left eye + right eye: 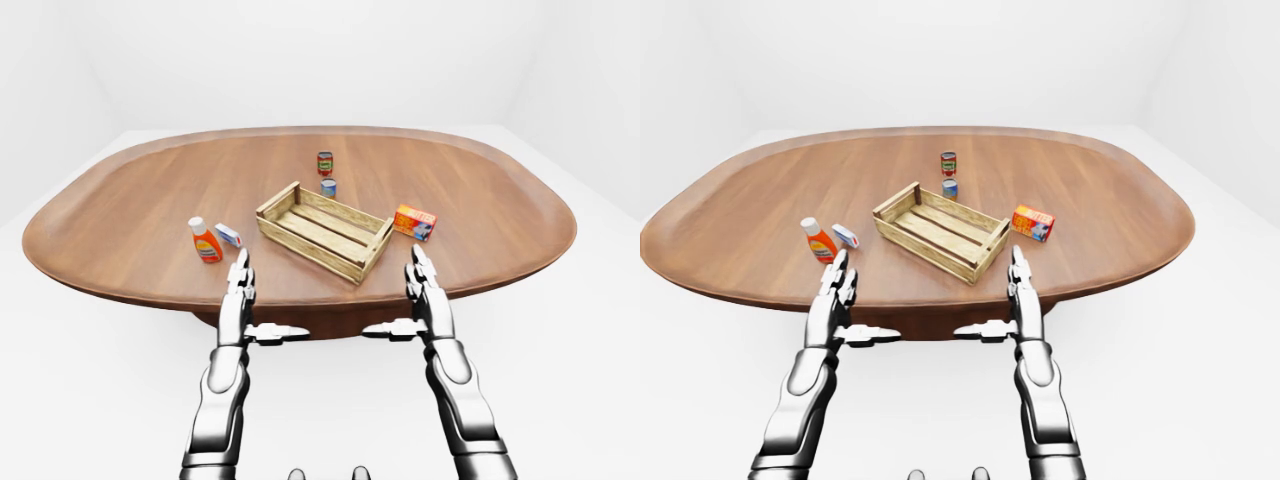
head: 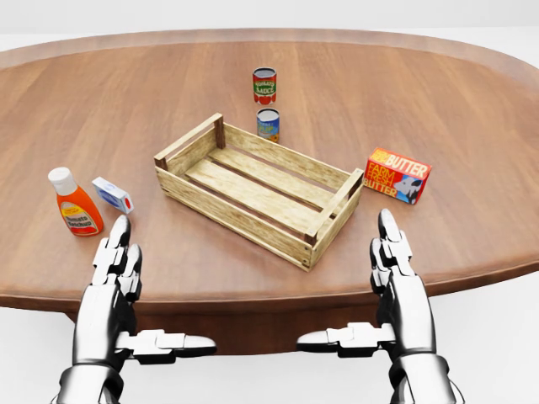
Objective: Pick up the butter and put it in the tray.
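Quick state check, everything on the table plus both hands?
Butter box: on the table, right of the tray, untouched.
Wooden tray: empty.
Red can: upright.
Blue can: upright.
Orange bottle: upright, capped.
Small white box: lying flat.
Left robot hand: open, empty.
Right robot hand: open, empty.

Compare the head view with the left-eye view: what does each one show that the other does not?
Only the head view shows the printed word BUTTER on the butter box. Only the left-eye view shows the whole oval table outline and both forearms down to the elbows. Both show the wooden tray, two cans, the orange bottle, a small white box, and the open left hand and right hand.
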You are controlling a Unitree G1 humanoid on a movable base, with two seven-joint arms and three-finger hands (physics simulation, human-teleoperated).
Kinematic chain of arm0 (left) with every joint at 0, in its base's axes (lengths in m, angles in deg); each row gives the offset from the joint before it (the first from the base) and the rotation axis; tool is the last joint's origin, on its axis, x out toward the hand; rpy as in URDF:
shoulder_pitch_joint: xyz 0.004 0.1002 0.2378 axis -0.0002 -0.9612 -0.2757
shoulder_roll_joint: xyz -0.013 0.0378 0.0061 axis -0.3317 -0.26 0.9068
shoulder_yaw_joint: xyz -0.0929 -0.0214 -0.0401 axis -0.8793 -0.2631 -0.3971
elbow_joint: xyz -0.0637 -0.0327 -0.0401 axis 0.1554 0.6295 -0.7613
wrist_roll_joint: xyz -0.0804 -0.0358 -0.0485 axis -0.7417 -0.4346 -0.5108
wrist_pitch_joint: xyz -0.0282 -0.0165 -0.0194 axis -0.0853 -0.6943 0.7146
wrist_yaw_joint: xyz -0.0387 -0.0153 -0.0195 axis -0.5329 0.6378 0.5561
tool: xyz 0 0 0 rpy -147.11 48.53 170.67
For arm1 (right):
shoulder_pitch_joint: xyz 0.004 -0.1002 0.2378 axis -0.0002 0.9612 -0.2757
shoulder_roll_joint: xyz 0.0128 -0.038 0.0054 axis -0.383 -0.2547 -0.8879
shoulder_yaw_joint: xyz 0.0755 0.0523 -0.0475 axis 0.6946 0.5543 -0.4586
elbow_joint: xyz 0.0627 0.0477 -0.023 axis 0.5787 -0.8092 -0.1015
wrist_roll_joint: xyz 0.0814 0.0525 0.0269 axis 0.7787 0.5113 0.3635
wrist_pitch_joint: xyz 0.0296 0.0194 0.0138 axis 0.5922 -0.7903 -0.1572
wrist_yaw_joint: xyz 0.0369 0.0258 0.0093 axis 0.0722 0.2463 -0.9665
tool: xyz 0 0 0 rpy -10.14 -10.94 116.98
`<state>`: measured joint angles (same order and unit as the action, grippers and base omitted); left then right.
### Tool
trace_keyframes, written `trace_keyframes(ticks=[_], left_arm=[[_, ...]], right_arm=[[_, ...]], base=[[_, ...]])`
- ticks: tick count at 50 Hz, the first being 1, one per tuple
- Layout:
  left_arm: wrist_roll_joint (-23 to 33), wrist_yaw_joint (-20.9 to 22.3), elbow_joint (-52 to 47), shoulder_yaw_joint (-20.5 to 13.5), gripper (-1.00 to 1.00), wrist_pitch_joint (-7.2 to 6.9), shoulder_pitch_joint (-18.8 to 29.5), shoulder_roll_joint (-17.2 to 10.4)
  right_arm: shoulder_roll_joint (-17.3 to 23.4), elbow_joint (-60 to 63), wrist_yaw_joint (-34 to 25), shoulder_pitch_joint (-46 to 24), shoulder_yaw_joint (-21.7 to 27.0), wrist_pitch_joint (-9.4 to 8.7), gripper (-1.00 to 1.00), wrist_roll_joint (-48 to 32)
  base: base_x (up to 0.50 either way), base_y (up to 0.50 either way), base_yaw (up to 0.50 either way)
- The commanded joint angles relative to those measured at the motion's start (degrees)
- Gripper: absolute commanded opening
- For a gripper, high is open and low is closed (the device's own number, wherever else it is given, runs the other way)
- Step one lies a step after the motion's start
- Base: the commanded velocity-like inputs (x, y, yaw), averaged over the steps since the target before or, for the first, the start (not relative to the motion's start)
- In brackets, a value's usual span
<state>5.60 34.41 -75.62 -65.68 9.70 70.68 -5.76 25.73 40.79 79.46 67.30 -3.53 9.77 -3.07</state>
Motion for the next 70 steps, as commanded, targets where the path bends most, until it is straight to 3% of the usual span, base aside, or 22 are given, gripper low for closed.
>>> trace_keyframes(ticks=[1,10,14,19,20,21,26,34,70], left_arm=[[-0.24,1.3,1.1,-1.18,1.0,1.36,0.09,-0.65],[0.08,1.26,0.18,-1.08,1.0,1.3,-0.3,-0.5],[-0.01,1.36,-1.09,-0.94,1.0,0.57,-0.59,-0.41],[0.07,0.62,-11.38,-0.8,1.0,-3.81,-2.47,-0.04],[0.03,0.52,-13.43,-0.82,1.0,-4.97,-2.71,-0.09],[-0.33,0.74,-15.58,-0.81,1.0,-5.14,-3.02,-0.12],[-1.48,1.69,-28.08,-0.84,1.0,-5.14,-5.41,-0.21],[-1.79,2.49,-35.43,-1.66,1.0,-5.14,-6.69,0.01],[-2.17,2.56,-35.53,-1.65,1.0,-5.14,-7.15,0.26]], right_arm=[[0.69,-1.13,-1.04,-0.57,1.4,0.18,1.0,0.44],[0.67,-2.24,-0.71,-0.99,1.5,0.85,1.0,0.06],[0.71,-1.0,-0.61,-1.08,1.45,-0.11,1.0,-0.01],[0.53,6.89,-0.4,0.15,0.75,-4.91,1.0,-0.82],[0.49,8.6,-0.42,0.42,0.58,-5.03,1.0,-1.04],[0.42,10.18,-0.44,0.71,0.42,-5.03,1.0,-1.22],[0.34,24.45,-0.61,3.42,-0.64,-5.03,1.0,-2.64],[0.07,39.61,-1.16,6.26,-1.37,-5.03,1.0,-5.08],[-0.25,33.83,-0.94,5.99,-0.07,-5.03,1.0,-4.8]], base=[[0.0,0.0,0.0],[0.0,0.0,0.0],[0.0,0.0,0.0],[0.0,0.0,0.0],[0.0,0.0,0.0],[0.0,0.0,0.0],[0.0,0.0,0.0],[0.0,0.0,0.0],[0.0,-0.01,0.0]])
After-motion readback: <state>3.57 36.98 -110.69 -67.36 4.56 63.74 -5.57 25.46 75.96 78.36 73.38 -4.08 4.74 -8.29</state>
